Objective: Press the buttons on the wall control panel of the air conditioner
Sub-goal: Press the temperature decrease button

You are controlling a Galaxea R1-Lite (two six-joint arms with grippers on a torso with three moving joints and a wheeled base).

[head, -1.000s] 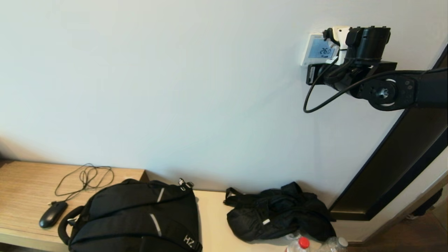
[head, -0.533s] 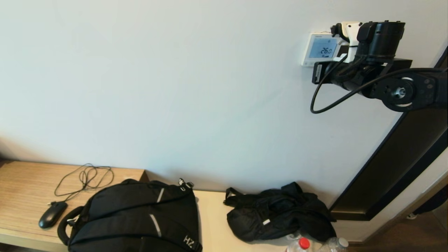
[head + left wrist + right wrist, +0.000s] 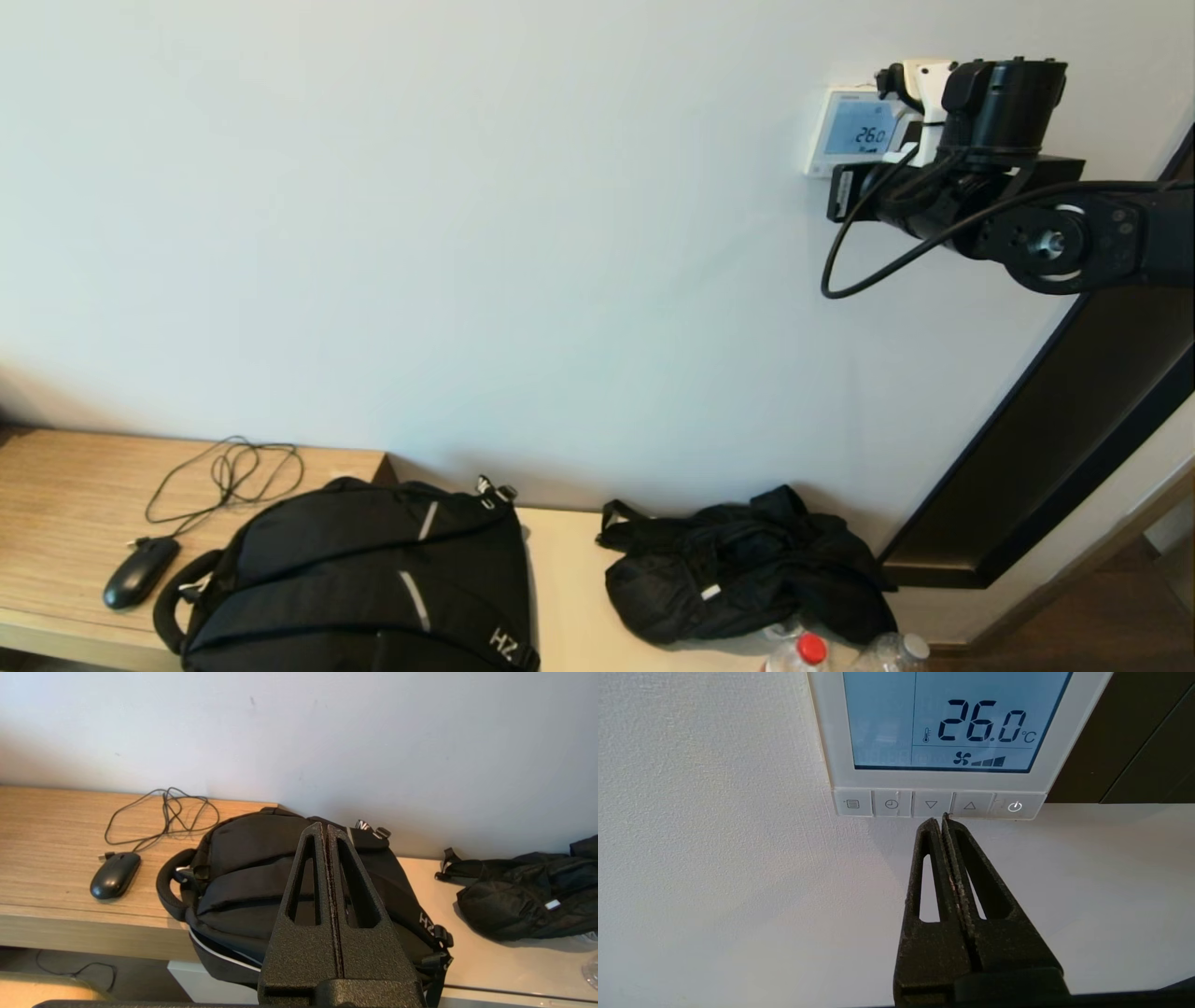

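Observation:
The white wall control panel [image 3: 851,131] hangs high on the wall at the right, and its pale blue screen [image 3: 957,723] reads 26.0 °C. The buttons [image 3: 931,805] form a row of five along its bottom edge: menu, clock, down arrow, up arrow [image 3: 969,806] and power [image 3: 1014,807]. My right gripper [image 3: 941,819] is shut and empty. Its tips sit at the lower edge of the row, between the down and up arrows; I cannot tell whether they touch. My right arm [image 3: 1027,238] hides the panel's right side in the head view. My left gripper [image 3: 325,828] is shut and empty, parked above a black backpack [image 3: 252,877].
A wooden desk [image 3: 65,495] holds a black mouse [image 3: 140,571] with its cable and part of the backpack [image 3: 364,579]; a crumpled black bag [image 3: 738,574] lies on the cream surface to the right. Two bottles [image 3: 810,651] stand at the front edge. A dark slanted frame [image 3: 1055,448] runs down the right side of the wall.
My right arm rose and shifted right along the panel, then came back slightly left and down. The display still reads 26.0. Nothing on the desk has moved.

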